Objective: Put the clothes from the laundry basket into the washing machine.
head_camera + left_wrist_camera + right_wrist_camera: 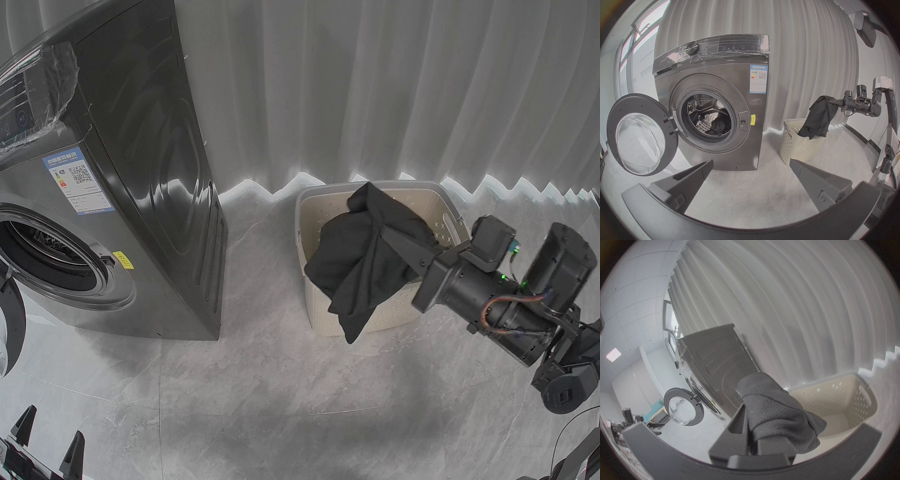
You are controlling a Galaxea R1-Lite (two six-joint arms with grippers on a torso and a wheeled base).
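Head view: the right gripper (389,234) is clenched on one black garment (359,256). It holds the garment above the one laundry basket (381,320), so that most of the cloth is out of it for carrying. The left gripper (53,431) is low, with its fingers spread and nothing between them.

Left wrist view: the one washing machine (725,78) has its door (640,134) swung wide, ready for loading. One dark piece (720,125), probably clothing, lies in the drum.

Right wrist view: the floor of the basket looks bare, though the garment hides a part of it.
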